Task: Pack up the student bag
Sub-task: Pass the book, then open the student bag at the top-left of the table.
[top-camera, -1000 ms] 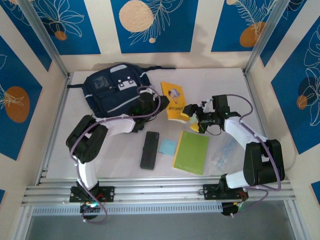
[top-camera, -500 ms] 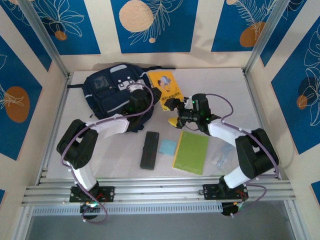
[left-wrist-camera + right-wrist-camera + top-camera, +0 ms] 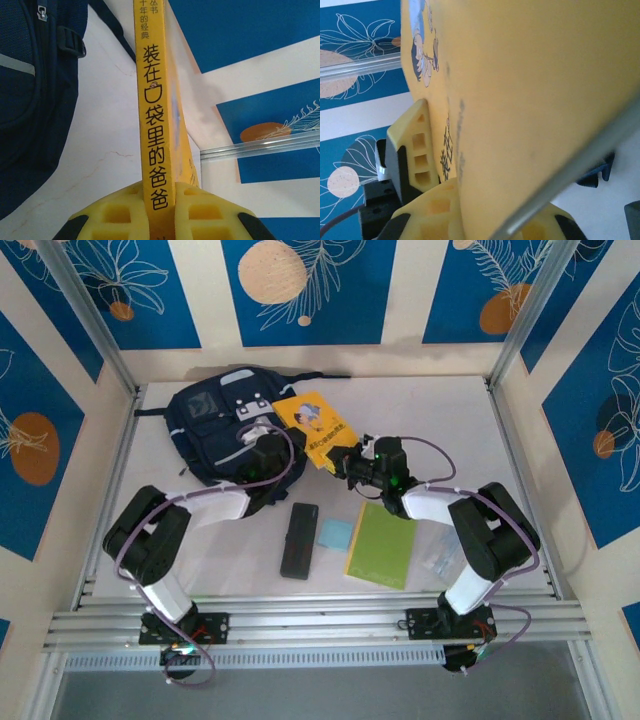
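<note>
Left gripper (image 3: 160, 205) clamped on spine of thin yellow paperback book (image 3: 315, 425) | right gripper (image 3: 480, 220) clamped on same book | book centre of top frame | dark navy striped fabric backpack (image 3: 205, 435) upper left, touching book's left edge

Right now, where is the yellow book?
In the top view, the yellow book is toward the back of the table, just right of the student bag. The left gripper and the right gripper both clamp it.
</note>
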`<act>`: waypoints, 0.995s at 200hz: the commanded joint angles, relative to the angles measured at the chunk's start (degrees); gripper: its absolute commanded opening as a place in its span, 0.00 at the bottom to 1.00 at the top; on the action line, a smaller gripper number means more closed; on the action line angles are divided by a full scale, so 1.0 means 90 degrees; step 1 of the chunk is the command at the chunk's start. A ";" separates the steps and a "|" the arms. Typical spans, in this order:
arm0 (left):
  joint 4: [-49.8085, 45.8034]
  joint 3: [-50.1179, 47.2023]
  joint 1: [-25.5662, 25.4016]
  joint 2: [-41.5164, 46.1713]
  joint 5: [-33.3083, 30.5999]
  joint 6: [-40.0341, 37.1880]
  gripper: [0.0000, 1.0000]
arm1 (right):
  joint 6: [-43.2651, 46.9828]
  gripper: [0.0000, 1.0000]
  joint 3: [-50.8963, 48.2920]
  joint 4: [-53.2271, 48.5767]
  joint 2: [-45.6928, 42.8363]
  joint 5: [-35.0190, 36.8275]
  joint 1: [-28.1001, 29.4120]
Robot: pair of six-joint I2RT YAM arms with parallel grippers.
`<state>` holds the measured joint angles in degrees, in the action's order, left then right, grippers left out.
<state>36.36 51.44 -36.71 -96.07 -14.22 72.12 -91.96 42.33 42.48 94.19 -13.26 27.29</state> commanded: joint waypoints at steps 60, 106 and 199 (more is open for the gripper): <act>-0.2288 -0.0177 0.0865 0.1241 0.2589 -0.2475 0.62 | 0.1589 0.00 0.0677 -0.1674 -0.0143 -0.0944 -0.0654; -0.5892 0.0725 0.1216 0.1568 0.1864 -0.5384 0.62 | 0.2750 0.00 0.0746 -0.3047 -0.0437 -0.1455 -0.1015; -0.7352 0.1051 0.1517 0.1029 0.0190 -0.7124 0.66 | 0.3596 0.00 0.0644 -0.4279 -0.1112 -0.1357 -0.1461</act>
<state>-25.89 58.92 -24.18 -84.18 -7.99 14.39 -63.26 46.63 5.06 87.13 -24.01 14.59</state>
